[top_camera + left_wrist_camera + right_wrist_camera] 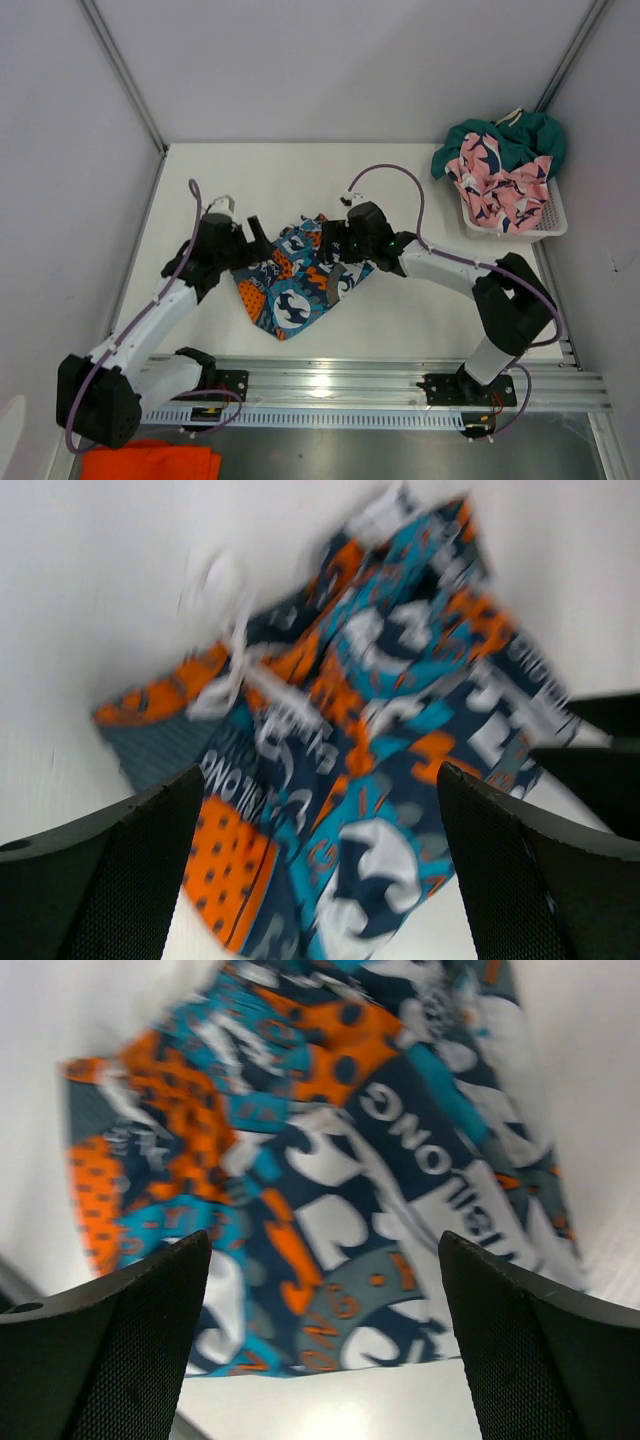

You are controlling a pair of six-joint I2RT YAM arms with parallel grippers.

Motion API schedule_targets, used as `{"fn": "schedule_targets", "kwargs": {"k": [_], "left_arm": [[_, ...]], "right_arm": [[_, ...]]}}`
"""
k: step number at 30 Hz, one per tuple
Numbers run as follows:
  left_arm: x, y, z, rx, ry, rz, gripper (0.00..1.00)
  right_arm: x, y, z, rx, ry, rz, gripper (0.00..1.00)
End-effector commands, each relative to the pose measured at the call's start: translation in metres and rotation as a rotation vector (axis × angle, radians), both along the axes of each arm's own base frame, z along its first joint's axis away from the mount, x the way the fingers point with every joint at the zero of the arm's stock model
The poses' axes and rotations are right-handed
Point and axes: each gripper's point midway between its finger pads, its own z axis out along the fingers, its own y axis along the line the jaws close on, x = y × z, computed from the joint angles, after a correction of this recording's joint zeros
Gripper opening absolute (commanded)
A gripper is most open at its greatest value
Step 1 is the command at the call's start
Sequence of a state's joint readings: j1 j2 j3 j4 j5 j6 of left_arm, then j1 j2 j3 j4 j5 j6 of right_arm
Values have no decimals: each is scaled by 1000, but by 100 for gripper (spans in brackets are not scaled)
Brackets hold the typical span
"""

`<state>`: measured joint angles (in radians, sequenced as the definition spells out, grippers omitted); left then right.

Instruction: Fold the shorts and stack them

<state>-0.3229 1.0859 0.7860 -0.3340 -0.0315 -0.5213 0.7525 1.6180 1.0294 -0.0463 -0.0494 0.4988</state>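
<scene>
- Shorts, three in all: one printed pair [290, 280] in blue, orange and white, lying crumpled flat at mid-worktop between the two arms; one pink pair [500, 190] and one teal pair [510, 135], both heaped in the basket
- Basket [556, 218], one: white mesh, at the far right corner of the worktop [300, 175], just beside the right wall
- Orange cloth [150, 462], one: off the worktop, past the rail at the near left, cut by the picture's edge
- Left fingers [110, 880]: two dark pads set wide apart, clamped on nothing; the printed pair lies below and between them
- Right fingers [540, 1350]: likewise wide apart and free of cloth, above the printed pair
- Top view only: both arms reaching inward to the printed pair's far edge, left fingers at its left corner, right fingers at its right; the basket, its two pairs and the orange cloth
- Wrist views only: the gap between each pair of fingers; print detail with lettering, and a white drawstring [235, 655] in the left wrist view, all blurred
- Open room: bare worktop behind the printed pair up to the back wall, to its left, and on its right as far as the basket; walls close the left, far and right sides, the rail the near side
</scene>
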Motion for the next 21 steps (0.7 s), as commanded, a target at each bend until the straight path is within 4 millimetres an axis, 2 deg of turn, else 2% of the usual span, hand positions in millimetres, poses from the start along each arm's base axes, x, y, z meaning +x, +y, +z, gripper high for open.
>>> {"fn": "schedule_targets", "kwargs": {"k": [1, 2, 4, 5, 7, 8, 9, 12, 13, 17, 20, 21], "left_arm": [[-38, 14, -29, -42, 79, 86, 99], [-52, 18, -51, -39, 125, 98, 99], [-59, 16, -50, -95, 101, 108, 99], [-71, 17, -70, -95, 142, 107, 99], [-73, 14, -74, -129, 139, 107, 99], [-77, 13, -86, -136, 159, 114, 99], [-79, 8, -88, -155, 170, 93, 99], [-80, 1, -102, -171, 200, 71, 99], [-80, 0, -106, -169, 208, 67, 99], [-81, -4, -125, -151, 270, 63, 99], [-79, -11, -132, -151, 286, 50, 99], [-76, -16, -130, -158, 273, 34, 99]], "right_arm": [[16, -19, -14, -159, -22, 29, 97], [23, -21, -14, -169, -29, 21, 97], [39, -34, -28, -227, -28, -15, 98], [43, -36, -31, -242, -29, -23, 98], [54, -40, -41, -270, -21, -24, 98], [57, -41, -44, -276, -19, -27, 98], [60, -40, -51, -284, -12, -21, 98], [65, -41, -62, -313, -1, -16, 97], [64, -41, -71, -327, 15, -10, 97], [59, -42, -85, -336, 38, 0, 92], [54, -42, -91, -329, 53, 8, 82], [53, -42, -91, -326, 56, 6, 76]]}}
